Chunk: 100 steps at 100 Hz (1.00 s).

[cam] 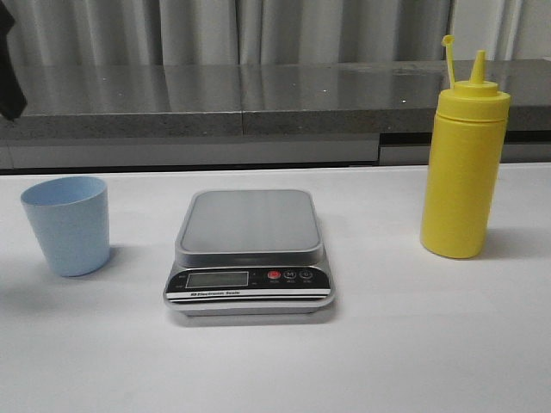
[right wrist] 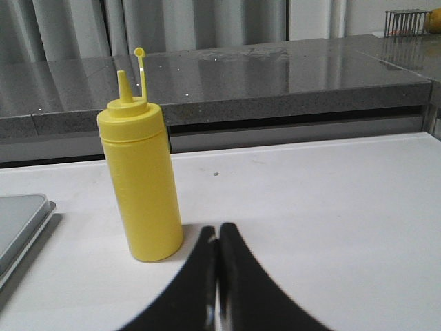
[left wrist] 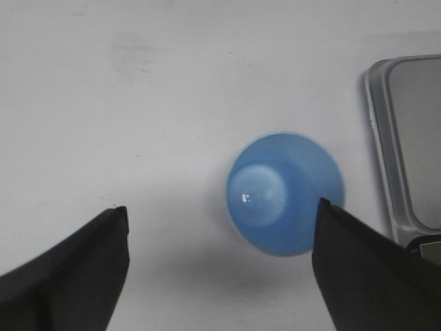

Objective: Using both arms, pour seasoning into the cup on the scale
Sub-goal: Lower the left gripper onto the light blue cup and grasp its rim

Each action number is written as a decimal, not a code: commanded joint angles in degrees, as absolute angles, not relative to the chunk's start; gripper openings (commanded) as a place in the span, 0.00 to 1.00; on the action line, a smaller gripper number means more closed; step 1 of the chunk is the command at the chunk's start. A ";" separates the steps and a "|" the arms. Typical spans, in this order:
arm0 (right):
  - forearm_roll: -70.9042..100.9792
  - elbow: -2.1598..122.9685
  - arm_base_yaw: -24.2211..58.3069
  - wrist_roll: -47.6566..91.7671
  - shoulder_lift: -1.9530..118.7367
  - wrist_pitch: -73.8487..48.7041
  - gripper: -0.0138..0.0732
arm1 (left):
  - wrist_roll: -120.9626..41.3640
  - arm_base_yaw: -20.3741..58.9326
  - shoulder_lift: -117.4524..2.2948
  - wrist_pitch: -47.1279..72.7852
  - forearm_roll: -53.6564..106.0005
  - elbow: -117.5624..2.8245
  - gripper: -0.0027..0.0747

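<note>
The pale blue cup [cam: 67,224] stands upright on the white table, left of the scale [cam: 248,249], whose platform carries nothing. The yellow seasoning bottle [cam: 462,163] stands upright at the right, its nozzle uncovered and its tethered cap sticking up. In the left wrist view, my left gripper [left wrist: 222,214] is open above the cup [left wrist: 285,194], which lies toward one finger [left wrist: 365,269]; the scale's edge [left wrist: 406,145] is beside it. In the right wrist view, my right gripper [right wrist: 218,231] is shut and empty, near the bottle [right wrist: 141,186] and beside it. Of my grippers, only a fingertip of the left one shows in the front view.
A grey stone counter [cam: 258,99] runs along the back of the table, with curtains behind. A dark bit of gripper [cam: 10,77] shows at the far left edge. A wire rack [right wrist: 406,21] stands on the counter far off.
</note>
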<state>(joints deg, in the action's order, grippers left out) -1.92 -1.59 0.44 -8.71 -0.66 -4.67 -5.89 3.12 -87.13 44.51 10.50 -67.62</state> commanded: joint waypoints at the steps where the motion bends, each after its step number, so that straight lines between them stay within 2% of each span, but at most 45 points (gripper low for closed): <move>1: -2.07 -0.58 0.19 -8.11 -1.65 0.00 0.09 | -6.04 4.82 -87.67 44.33 11.97 -71.56 0.72; 31: -2.07 -0.58 0.19 -8.11 -1.65 0.00 0.09 | -6.04 5.38 -94.37 48.77 13.25 -75.52 0.72; 81: -2.07 -0.58 0.19 -8.11 -1.65 0.00 0.09 | -6.04 5.38 -103.40 47.26 12.92 -75.62 0.71; 90: -2.07 -0.58 0.19 -8.11 -1.65 0.00 0.09 | -6.04 5.38 -104.16 47.26 12.92 -75.62 0.65; 95: -2.07 -0.58 0.19 -8.11 -1.65 0.00 0.09 | -6.04 5.38 -104.16 47.17 12.92 -75.62 0.56; 100: -2.07 -0.58 0.19 -8.11 -1.65 0.00 0.09 | -6.04 5.38 -104.16 47.17 12.92 -75.62 0.42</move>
